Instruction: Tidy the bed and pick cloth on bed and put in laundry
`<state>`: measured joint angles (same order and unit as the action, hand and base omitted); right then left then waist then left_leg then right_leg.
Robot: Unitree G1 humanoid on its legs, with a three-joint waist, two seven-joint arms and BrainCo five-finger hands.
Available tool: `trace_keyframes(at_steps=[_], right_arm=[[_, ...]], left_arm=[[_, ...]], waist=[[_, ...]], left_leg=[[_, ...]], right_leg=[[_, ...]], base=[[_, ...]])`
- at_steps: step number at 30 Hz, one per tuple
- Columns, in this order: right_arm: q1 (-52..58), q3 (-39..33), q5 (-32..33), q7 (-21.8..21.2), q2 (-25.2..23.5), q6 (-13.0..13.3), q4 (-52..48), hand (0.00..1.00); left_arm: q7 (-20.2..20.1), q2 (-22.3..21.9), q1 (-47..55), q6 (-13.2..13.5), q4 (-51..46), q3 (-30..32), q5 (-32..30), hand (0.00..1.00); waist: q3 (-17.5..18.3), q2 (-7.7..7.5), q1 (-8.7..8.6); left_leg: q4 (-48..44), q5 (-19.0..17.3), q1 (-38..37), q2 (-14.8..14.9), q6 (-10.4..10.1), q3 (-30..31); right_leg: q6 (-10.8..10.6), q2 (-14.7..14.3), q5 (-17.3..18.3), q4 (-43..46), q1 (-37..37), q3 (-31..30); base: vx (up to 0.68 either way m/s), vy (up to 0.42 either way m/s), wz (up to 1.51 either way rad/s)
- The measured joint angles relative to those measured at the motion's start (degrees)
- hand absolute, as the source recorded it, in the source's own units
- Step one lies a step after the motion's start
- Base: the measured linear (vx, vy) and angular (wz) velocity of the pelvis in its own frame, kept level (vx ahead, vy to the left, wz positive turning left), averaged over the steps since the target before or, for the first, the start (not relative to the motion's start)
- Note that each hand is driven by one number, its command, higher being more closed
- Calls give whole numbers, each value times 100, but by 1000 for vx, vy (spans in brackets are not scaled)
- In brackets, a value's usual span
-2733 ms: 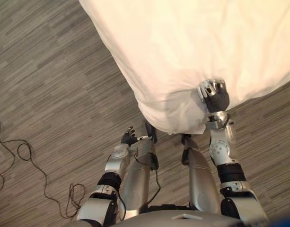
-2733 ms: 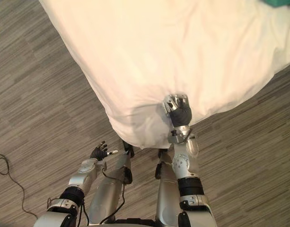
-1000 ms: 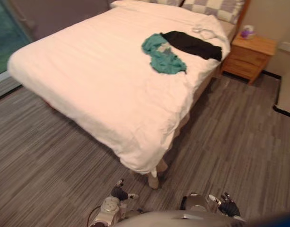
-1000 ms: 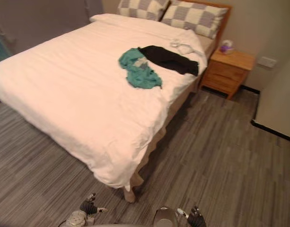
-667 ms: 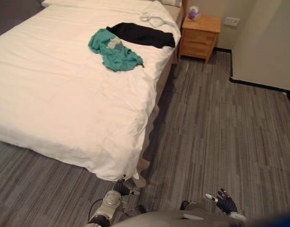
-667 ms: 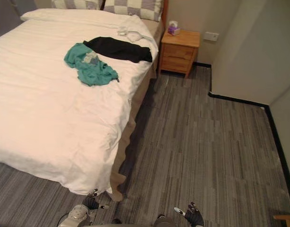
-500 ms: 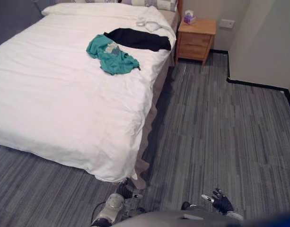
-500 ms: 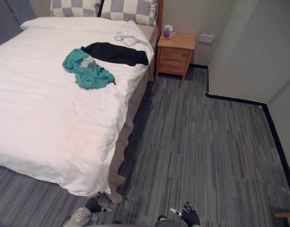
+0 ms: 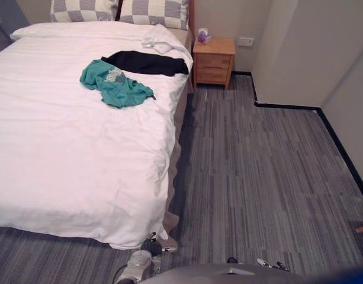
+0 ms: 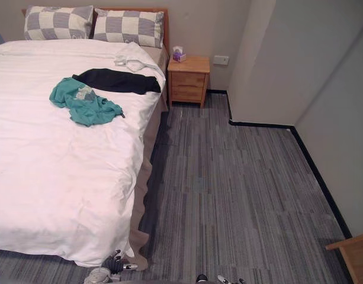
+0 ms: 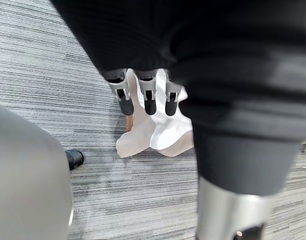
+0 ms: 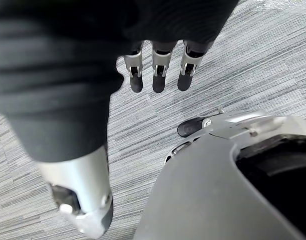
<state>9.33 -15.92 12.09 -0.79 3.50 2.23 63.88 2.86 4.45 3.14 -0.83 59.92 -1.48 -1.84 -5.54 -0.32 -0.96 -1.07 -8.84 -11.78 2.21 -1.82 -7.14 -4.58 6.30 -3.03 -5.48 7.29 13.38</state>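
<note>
Teal cloth (image 9: 117, 87) on white bed (image 9: 68, 154); left hand (image 11: 150, 97) and right hand (image 12: 158, 75) low over floor (image 9: 258, 177), fingers (image 12: 136, 75) straight, empty.

— What is getting cut off?
— The bed (image 9: 63, 154) is running off the left edge, and a wooden corner (image 10: 354, 255) is poking in at the right.
— And the white bundle (image 10: 129, 61) by the pillows (image 10: 128, 26)?
— Possibly a towel; it is showing too small.

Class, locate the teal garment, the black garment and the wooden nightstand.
teal garment (image 9: 116, 89), left eye view, crumpled middle.
black garment (image 9: 148, 63), left eye view, flat centre.
wooden nightstand (image 9: 212, 61), left eye view, drawer front.
</note>
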Motion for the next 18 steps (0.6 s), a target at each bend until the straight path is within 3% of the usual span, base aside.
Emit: trace_keyframes(at_steps=[6, 11, 16, 18], right_arm=[[16, -2, 0, -11, -2, 46, -8, 0], [183, 0, -2, -117, -17, 451, -139, 0], [213, 81, -104, -272, -28, 920, -158, 0], [216, 88, -127, -311, -66, 1009, -166, 0]], left_arm=[[-1, -1, 6, 24, 0, 1, 39, 0], [-14, -57, 119, 248, 7, 207, 478, 0], [-35, -58, 240, 617, 1, 409, 809, 0], [-30, -66, 256, 644, 1, 423, 805, 0]], waist=[[5, 4, -1], [45, 54, 0], [-59, 25, 14], [-68, -28, -25]], left_leg=[[0, 0, 37, -4, 0, -4], [-1, 0, 70, 37, 1, -109], [-28, -104, -148, 202, -110, -729], [-164, -224, -179, 290, -138, -952]], right_leg=[[0, 7, 0, 3, -45, 1], [-4, 15, 55, 217, -210, -46], [37, -144, 46, 374, -320, -255], [103, -228, 40, 226, -290, -329]], base=[[0, 0, 0], [-7, -2, -6], [-54, -32, -51], [-64, -48, -65]])
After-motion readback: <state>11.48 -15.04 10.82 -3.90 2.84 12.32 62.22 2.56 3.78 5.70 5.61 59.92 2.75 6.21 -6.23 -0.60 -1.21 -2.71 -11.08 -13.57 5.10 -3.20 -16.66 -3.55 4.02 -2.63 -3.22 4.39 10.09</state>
